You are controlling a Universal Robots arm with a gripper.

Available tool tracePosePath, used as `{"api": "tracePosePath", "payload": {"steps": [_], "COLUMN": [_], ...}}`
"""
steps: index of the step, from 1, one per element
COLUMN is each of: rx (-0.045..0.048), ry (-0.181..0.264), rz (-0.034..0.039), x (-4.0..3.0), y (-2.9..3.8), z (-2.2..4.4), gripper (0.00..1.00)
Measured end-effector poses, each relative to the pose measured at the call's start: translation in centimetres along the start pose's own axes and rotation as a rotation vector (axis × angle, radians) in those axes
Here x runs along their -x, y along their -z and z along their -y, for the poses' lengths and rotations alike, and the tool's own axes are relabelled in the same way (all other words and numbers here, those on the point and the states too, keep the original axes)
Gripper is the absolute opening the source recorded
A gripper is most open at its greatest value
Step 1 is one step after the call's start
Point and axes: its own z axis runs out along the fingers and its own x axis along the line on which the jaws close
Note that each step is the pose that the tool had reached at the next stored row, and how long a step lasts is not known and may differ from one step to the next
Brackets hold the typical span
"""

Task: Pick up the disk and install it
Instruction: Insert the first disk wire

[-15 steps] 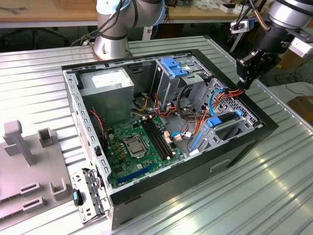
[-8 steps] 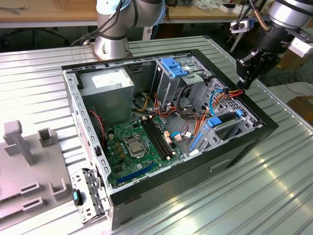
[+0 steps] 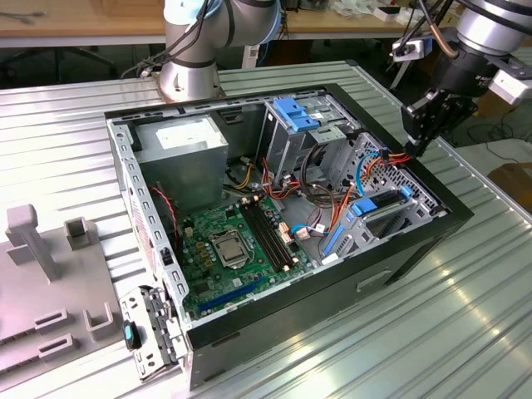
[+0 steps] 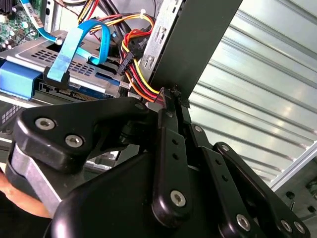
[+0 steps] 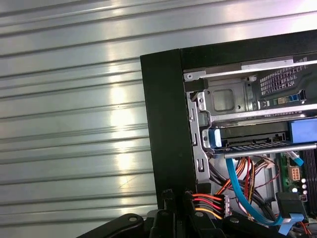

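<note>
- Exterior view: the end effector (image 3: 413,148) hangs over the rim of the case (image 3: 416,249), at the exterior view's right; its fingers are together.
- Second wrist view: a blue cable (image 4: 64,54) reaches the edge of the disk (image 4: 84,79).
- The disk stands on edge in its bay, cabled end facing up, long axis running into the bay.

The arm (image 3: 490,29) runs out of frame above the case (image 3: 274,320), so its middle stretch is anyone's guess. In the second wrist view the gripper (image 4: 172,96) blocks most of the case's inside with its own bulk, and the disk (image 4: 20,79) in there just peeks out, clipped by the edge too. First wrist view, same deal: the disk (image 5: 252,136) inside the case runs off the edge. Where the wires (image 5: 208,201) by the case wall end up, can't tell.
</note>
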Motion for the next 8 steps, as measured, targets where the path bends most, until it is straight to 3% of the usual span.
{"api": "tracePosePath", "payload": {"steps": [8], "rx": [0.0002], "ry": [0.000], "rz": [0.0000], "x": [-0.02], "y": [0.41], "z": [-0.01], "gripper": [0.16]}}
